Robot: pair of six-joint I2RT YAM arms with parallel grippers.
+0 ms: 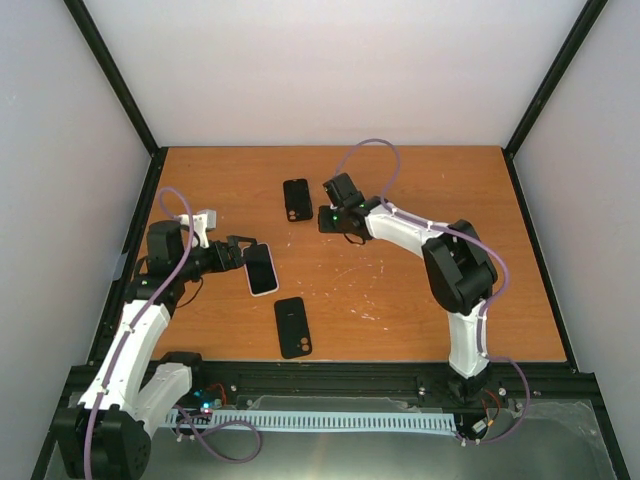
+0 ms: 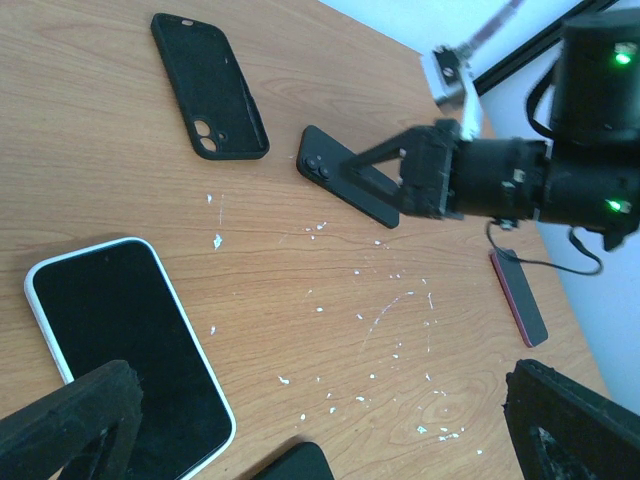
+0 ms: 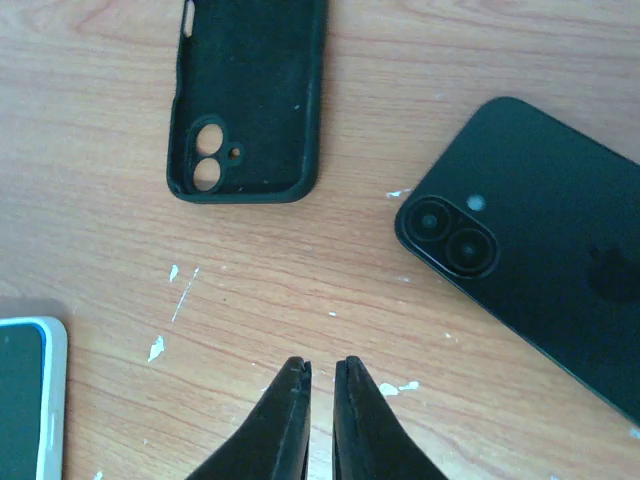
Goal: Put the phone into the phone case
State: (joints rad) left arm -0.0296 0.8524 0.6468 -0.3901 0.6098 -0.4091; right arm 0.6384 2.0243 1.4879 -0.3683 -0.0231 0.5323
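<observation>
The black phone case lies on the table with its inside up. A black phone lies with its camera side up at the back. Just beside it my right gripper is shut on nothing, tips over bare wood between that phone and the case. A white-edged phone lies screen up next to my left gripper. The left gripper is wide open, one finger by the phone's edge.
A red phone lies on the wood in the left wrist view, near the right arm. A dark rounded corner shows at that view's bottom edge. White flecks dot the table. Black frame rails border the sides.
</observation>
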